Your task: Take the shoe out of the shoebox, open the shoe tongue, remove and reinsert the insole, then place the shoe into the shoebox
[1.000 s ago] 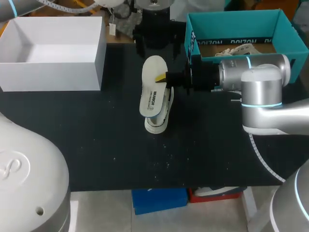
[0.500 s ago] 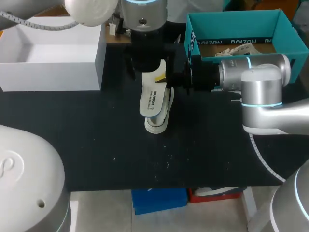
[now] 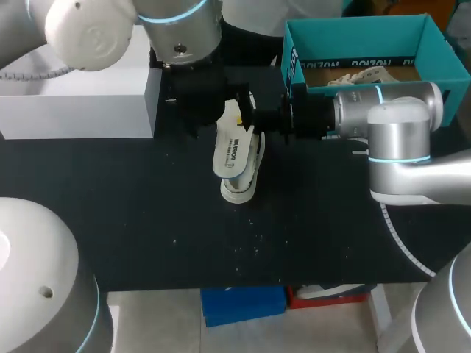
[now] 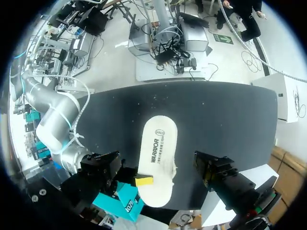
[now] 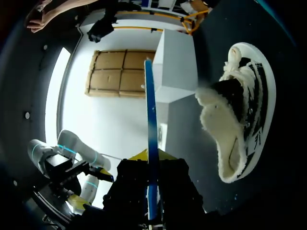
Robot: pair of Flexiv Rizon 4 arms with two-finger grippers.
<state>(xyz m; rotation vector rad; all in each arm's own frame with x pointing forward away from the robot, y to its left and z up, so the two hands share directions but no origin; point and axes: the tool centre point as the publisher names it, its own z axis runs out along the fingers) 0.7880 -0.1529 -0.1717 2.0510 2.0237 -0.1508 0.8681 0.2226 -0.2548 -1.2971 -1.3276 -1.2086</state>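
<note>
Head view: right claw (image 3: 243,118) grips dark-lettered insole (image 3: 229,154) over shoe (image 3: 246,182).

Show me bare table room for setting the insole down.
Free: the near strip of the table in front of the shoe, and the stretch before the white box. Crowded: around shoe and insole, between white box and teal shoebox.

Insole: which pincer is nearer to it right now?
Right. The right pincer is shut on the insole's edge, holding it above the shoe; the left pincer hovers open over it, not touching.
</note>
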